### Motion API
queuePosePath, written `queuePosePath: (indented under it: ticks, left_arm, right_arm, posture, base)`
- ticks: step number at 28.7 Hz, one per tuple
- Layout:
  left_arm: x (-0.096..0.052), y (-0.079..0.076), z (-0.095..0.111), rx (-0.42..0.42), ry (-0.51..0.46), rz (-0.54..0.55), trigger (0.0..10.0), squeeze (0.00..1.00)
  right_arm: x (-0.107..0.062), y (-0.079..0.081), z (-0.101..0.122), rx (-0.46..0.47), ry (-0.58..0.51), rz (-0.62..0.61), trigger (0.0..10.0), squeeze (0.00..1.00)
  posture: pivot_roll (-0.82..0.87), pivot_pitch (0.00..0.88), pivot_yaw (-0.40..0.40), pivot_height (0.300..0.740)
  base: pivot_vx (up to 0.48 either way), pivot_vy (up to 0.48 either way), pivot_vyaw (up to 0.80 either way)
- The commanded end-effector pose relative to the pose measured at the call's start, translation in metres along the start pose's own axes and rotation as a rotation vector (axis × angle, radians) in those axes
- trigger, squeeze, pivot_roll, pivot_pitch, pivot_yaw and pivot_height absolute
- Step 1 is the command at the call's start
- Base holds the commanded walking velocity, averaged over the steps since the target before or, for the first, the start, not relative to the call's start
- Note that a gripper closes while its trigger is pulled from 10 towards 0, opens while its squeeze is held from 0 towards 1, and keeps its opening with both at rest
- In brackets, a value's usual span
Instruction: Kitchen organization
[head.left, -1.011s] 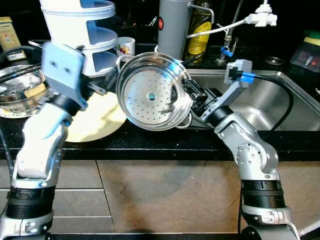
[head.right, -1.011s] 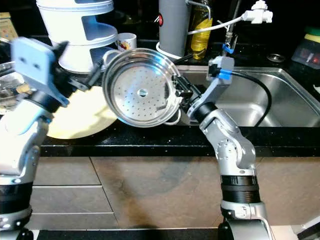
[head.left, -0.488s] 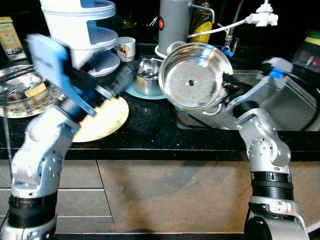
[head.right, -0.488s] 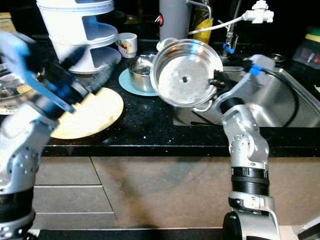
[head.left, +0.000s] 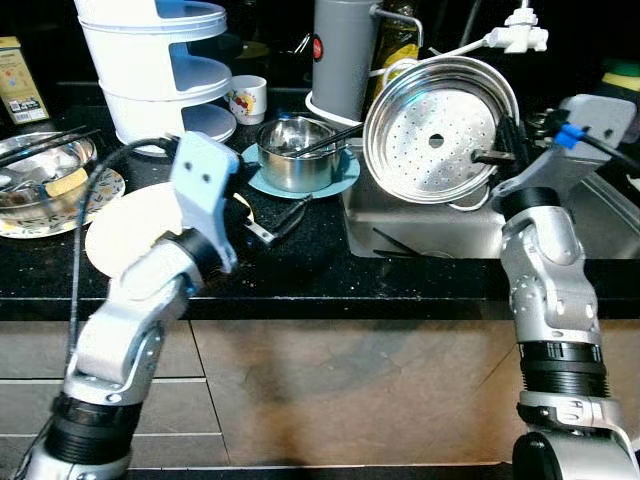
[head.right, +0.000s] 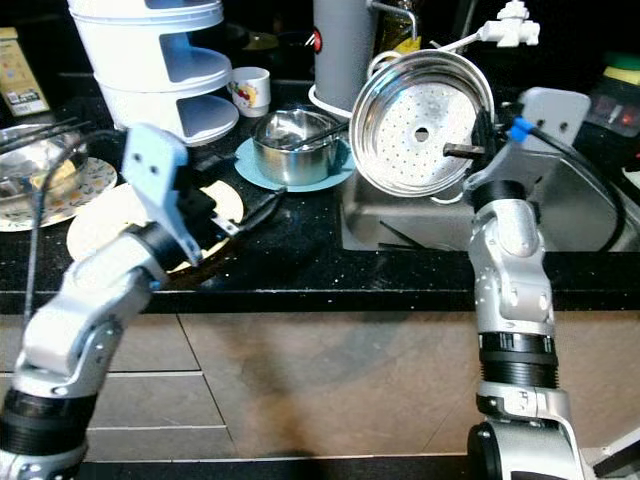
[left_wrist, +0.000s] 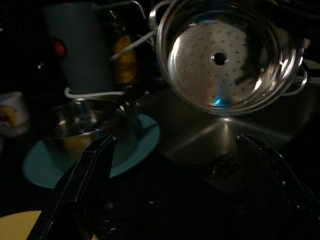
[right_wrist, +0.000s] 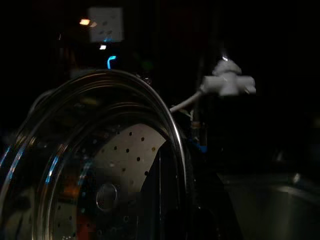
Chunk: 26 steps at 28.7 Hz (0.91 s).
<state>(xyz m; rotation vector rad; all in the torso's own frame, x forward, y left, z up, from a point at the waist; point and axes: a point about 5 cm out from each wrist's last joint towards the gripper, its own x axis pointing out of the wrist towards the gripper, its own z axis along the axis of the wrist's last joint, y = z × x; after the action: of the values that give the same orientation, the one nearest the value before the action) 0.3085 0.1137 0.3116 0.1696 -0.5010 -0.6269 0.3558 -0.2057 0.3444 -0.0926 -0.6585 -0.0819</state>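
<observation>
I have the right gripper (head.left: 500, 152) clamped on the rim of the perforated steamer pan (head.left: 438, 132), holding it tilted on edge above the sink (head.left: 420, 225), so I judge this the carry-to-sink step; next I need to lower it gently clear of the faucet (head.left: 520, 32). My left gripper (left_wrist: 175, 200) hovers empty with fingers spread over the counter (head.left: 300, 270) near the small steel bowl (head.left: 295, 152), which holds a utensil and sits on a teal plate (head.left: 345, 175).
</observation>
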Motion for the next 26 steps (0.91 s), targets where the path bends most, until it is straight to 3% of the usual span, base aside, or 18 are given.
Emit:
queuePosePath:
  ticks: [1,2,4,13,23,26]
  left_arm:
    - [0.006,-0.007,-0.003,0.009,0.019,-0.022,10.0,0.00]
    - [0.006,-0.008,-0.003,0.008,0.018,-0.024,10.0,0.00]
    - [0.014,-0.017,-0.004,-0.011,0.010,-0.059,10.0,0.00]
    - [0.026,-0.025,-0.009,0.016,0.024,-0.117,10.0,0.00]
    - [0.035,-0.017,-0.011,0.045,0.033,-0.159,10.0,0.00]
    - [0.038,-0.013,-0.008,0.054,0.024,-0.169,10.0,0.00]
  right_arm:
    - [-0.001,0.002,0.000,-0.105,-0.034,0.018,0.0,0.00]
    - [-0.001,0.003,-0.001,-0.119,-0.036,0.023,0.0,0.00]
    - [0.001,0.012,-0.007,-0.278,-0.040,0.084,0.0,0.00]
    - [0.014,0.022,-0.025,-0.502,-0.004,0.147,0.0,0.00]
    - [0.032,0.022,-0.038,-0.553,0.094,0.191,0.0,0.00]
    - [0.036,0.020,-0.044,-0.619,0.169,0.217,0.0,0.00]
  posture:
    - [0.06,0.184,-0.017,0.740]
    - [0.06,0.184,-0.017,0.740]
    - [0.06,0.186,-0.012,0.740]
    - [0.07,0.187,-0.005,0.740]
    - [0.08,0.208,0.015,0.740]
    - [0.09,0.220,0.023,0.740]
  base:
    - [0.000,0.000,0.00]
    - [0.000,0.000,0.00]
    - [0.000,0.000,0.00]
    - [0.000,0.000,0.00]
    - [0.000,0.000,0.00]
    - [0.000,0.000,0.00]
